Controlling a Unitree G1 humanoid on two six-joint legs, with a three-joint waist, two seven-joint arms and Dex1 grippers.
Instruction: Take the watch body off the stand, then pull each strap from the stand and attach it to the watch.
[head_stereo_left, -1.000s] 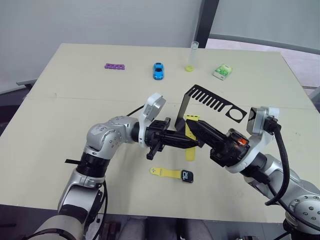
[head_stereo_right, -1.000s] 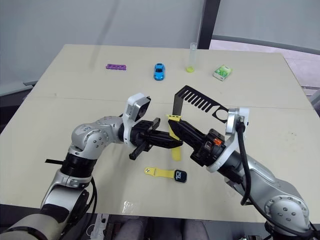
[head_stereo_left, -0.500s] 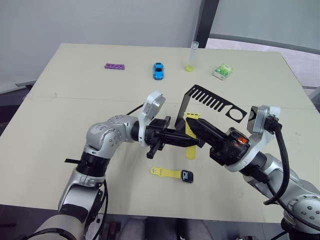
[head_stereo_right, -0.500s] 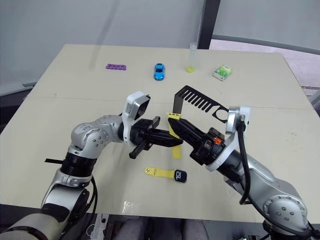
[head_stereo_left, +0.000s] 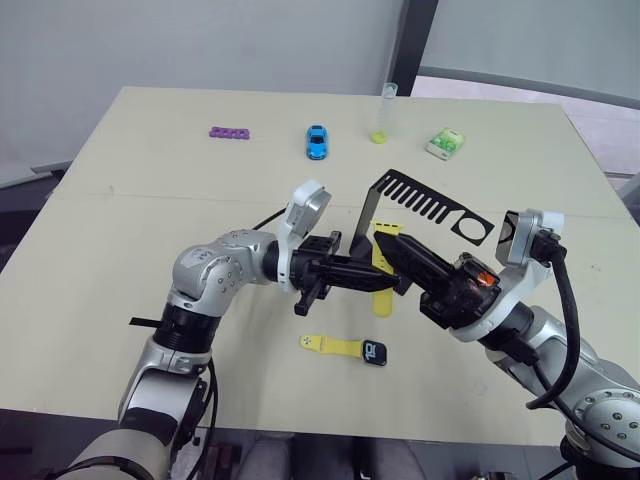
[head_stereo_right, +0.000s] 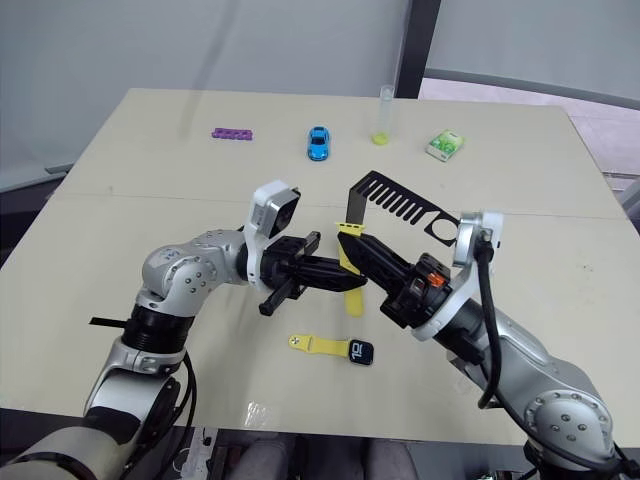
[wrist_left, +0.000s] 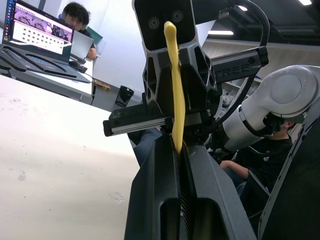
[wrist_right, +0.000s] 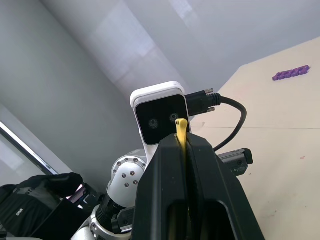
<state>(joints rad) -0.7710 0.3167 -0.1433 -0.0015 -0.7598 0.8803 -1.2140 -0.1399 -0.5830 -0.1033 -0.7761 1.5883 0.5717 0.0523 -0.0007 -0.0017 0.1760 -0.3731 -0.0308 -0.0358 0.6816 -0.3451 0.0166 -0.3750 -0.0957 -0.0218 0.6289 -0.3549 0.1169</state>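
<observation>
While both grippers are meeting in front of the stand (head_stereo_left: 425, 208), they are pinching one yellow strap (head_stereo_left: 381, 275) between them.
Left gripper (head_stereo_left: 385, 284) and right gripper (head_stereo_left: 390, 247) are each clamping it; the watch body (head_stereo_left: 375, 352), with the other strap (head_stereo_left: 328, 344) attached, is lying on the table (head_stereo_left: 120, 190) below.

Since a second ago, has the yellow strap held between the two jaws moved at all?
No. The yellow strap hangs in the same spot beside the stand, above the watch body on the table.

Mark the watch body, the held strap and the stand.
watch body (head_stereo_left: 375, 352), left eye view, its dark screen.
held strap (head_stereo_left: 381, 303), left eye view, its hanging lower end.
stand (head_stereo_left: 427, 203), left eye view, its comb-slotted top arm.
</observation>
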